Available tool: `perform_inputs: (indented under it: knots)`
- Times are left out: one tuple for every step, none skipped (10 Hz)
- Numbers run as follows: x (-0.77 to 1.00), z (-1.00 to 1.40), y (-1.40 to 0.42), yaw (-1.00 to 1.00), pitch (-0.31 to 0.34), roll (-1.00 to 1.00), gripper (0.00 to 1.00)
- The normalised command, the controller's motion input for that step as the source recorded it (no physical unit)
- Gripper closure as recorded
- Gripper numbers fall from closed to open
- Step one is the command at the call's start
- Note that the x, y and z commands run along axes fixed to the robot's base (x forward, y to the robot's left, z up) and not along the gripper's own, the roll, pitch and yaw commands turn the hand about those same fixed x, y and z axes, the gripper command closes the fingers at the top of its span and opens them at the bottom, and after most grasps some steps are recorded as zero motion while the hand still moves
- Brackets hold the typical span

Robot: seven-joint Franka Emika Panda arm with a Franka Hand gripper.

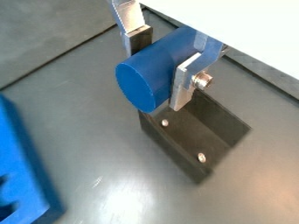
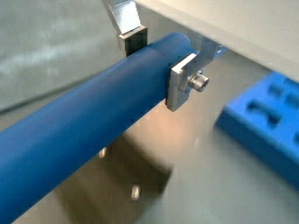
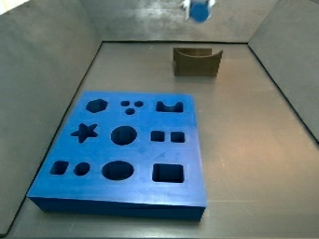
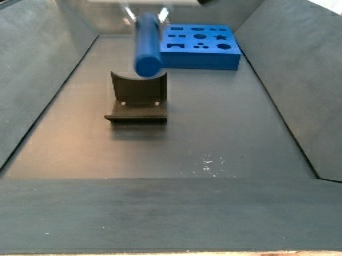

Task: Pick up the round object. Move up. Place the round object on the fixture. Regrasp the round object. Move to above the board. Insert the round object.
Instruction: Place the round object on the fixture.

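Note:
My gripper (image 1: 163,63) is shut on the round object (image 1: 149,80), a blue cylinder peg held crosswise between the silver fingers (image 1: 187,83). In a wrist view the peg (image 2: 100,131) runs long out from the gripper (image 2: 158,61). The fixture (image 1: 197,138), a dark notched block on a base plate, stands below the peg. In both side views the peg (image 4: 144,45) hangs above the fixture (image 4: 138,95), apart from its notch; in one of them only the peg's end (image 3: 197,9) shows at the frame's top, over the fixture (image 3: 196,62). The blue board (image 3: 125,149) lies flat, well away from the fixture.
The board's corner shows in both wrist views (image 1: 24,175) (image 2: 263,118). Grey sloping walls (image 3: 56,65) enclose the grey floor (image 4: 201,140). The board (image 4: 201,45) lies at the far end in a side view.

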Motion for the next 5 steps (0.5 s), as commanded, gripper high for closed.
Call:
perform_inputs:
  knots:
    - [0.12, 0.17, -0.06, -0.09, 0.089, -1.0, 1.0]
    - [0.07, 0.03, -0.02, -0.09, 0.079, -1.0, 1.0]
    - [0.06, 0.03, 0.0, -0.1, 0.081, -1.0, 1.0]
    - [0.07, 0.04, 0.02, -0.1, 0.093, -1.0, 1.0]
    - [0.09, 0.0, 0.03, -0.11, 0.106, -1.0, 1.0]
